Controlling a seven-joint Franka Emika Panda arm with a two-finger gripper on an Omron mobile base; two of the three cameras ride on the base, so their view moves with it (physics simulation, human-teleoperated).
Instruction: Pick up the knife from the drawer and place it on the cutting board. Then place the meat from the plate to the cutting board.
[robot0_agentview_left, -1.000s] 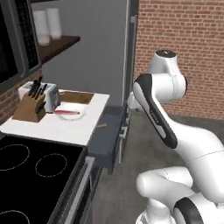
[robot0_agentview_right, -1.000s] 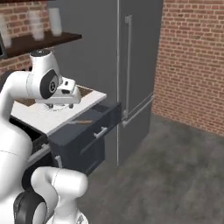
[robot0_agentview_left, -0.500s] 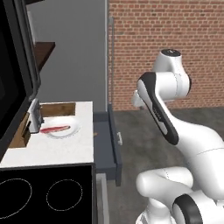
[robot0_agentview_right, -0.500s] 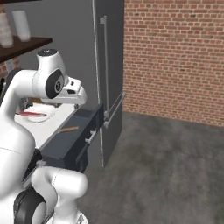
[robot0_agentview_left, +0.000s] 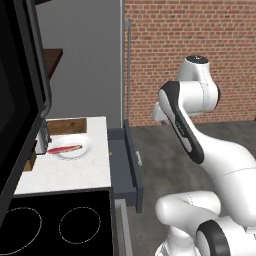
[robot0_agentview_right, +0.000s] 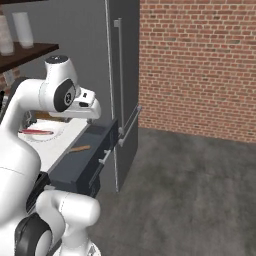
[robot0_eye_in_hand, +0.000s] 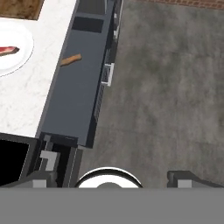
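The drawer (robot0_eye_in_hand: 76, 94) stands pulled out from under the white counter, its silver bar handle (robot0_eye_in_hand: 107, 73) on the front. In it lies the knife (robot0_eye_in_hand: 71, 60), of which I see the light brown handle, also in the right base view as the knife (robot0_agentview_right: 80, 148). The red meat (robot0_agentview_left: 64, 149) rests on the white plate (robot0_agentview_left: 80, 152), with the dark cutting board (robot0_agentview_left: 67, 126) just behind it. My gripper (robot0_eye_in_hand: 116, 178) hangs high above the drawer's near end and the floor, open and holding nothing. In the right base view the gripper (robot0_agentview_right: 89, 111) is over the drawer.
A tall grey fridge (robot0_agentview_right: 122, 75) stands right beyond the drawer. A black cooktop (robot0_agentview_left: 55, 225) lies at the counter's near end, with a dark appliance (robot0_agentview_left: 20, 100) overhanging at left. The knife block (robot0_agentview_left: 42, 140) stands beside the plate. Open grey floor (robot0_eye_in_hand: 166, 87) lies to the right.
The whole scene has shifted in both base views, so the base has moved. The drawer stays open, and the arm holds much the same pose above it.
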